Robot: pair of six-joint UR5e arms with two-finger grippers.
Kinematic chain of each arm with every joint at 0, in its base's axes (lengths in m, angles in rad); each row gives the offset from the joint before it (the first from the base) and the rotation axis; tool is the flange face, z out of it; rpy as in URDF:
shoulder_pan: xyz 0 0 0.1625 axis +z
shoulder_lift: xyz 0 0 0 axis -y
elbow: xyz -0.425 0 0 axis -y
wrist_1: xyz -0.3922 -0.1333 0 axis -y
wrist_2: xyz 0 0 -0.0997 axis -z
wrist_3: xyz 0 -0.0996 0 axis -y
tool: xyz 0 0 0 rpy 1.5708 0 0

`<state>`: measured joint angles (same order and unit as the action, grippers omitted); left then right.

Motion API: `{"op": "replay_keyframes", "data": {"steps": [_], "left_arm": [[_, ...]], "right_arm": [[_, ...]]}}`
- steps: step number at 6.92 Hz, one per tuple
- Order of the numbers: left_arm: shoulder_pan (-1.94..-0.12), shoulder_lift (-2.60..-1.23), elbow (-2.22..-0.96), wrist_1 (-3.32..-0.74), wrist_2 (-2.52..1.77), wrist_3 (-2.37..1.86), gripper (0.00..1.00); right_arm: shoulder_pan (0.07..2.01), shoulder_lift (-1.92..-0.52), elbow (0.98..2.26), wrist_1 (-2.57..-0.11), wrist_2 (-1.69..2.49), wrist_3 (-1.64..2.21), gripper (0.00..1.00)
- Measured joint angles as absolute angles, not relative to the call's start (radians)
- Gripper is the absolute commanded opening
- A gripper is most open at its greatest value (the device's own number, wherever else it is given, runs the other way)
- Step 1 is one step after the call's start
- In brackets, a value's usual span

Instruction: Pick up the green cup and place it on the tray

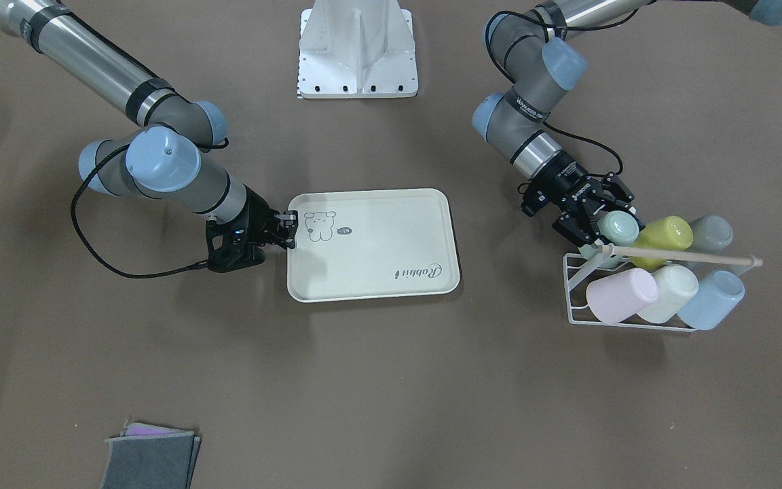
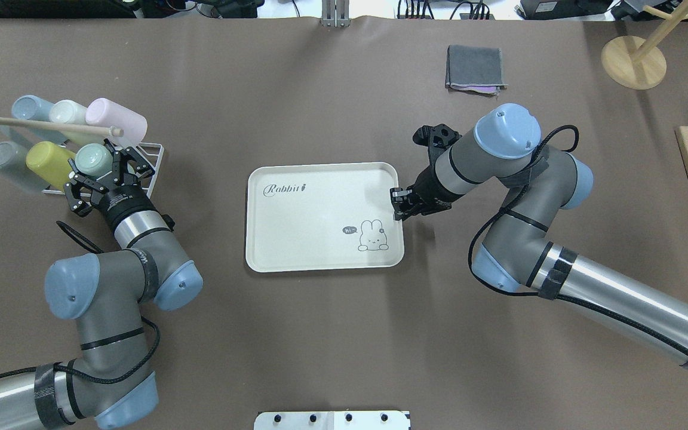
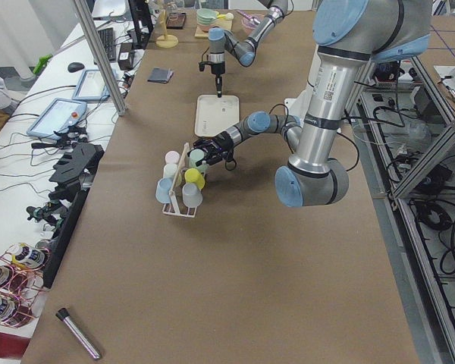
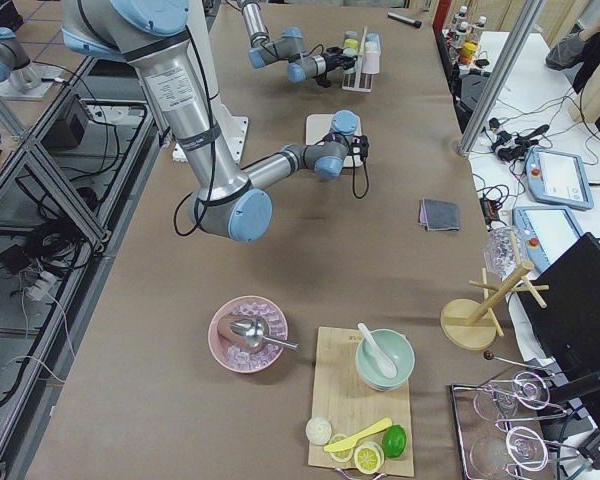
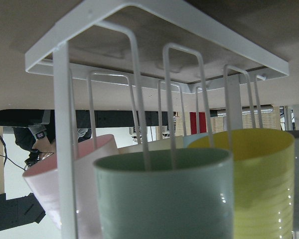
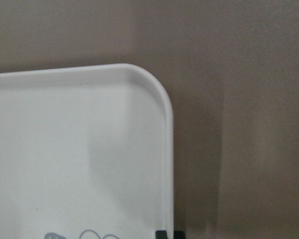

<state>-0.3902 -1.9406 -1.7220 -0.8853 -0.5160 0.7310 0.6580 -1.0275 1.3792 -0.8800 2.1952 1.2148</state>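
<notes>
We look down on one rounded corner of the tray (image 6: 65, 139), which fills the left half of the view. Its raised rim (image 6: 170, 149) runs up the middle, curves over near the top and goes off to the left edge. The brown table (image 6: 239, 124) lies above and to the right. A soft shadow (image 6: 124, 169) falls on the tray's floor beside the rim. At the bottom edge we catch the grey tops of a drawing (image 6: 92, 234) and a small dark shape (image 6: 162, 233) at the rim. Too little of that shape shows for us to tell what it is.

Overhead: high, steeply down; shares tray (image 2: 320, 215) with front view (turned half around).
Wrists: very close; left seemingly inverted, at rack (image 5: 139, 30).
</notes>
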Motion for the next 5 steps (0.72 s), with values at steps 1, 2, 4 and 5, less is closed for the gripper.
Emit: {"op": "replay_keyframes", "data": {"steps": [1,2,4,5], "left_arm": [[-0.391,-1.931,-1.761,-0.846,-0.519,0.715,0.29],[-0.391,-1.922,-1.819,-0.765,-0.524,0.681,0.29],[-0.392,-1.92,-1.936,-0.591,-0.568,0.617,0.3],[-0.394,-1.924,-1.991,-0.53,-0.6,0.607,0.3]], "right_arm": [[0.662,-1.031,1.379,-0.88,2.198,1.216,1.0],[0.676,-1.036,1.381,-0.881,2.206,1.218,1.0],[0.75,-1.044,1.4,-0.903,2.243,1.222,1.0],[0.798,-1.058,1.442,-0.955,2.255,1.22,1.0]]}}
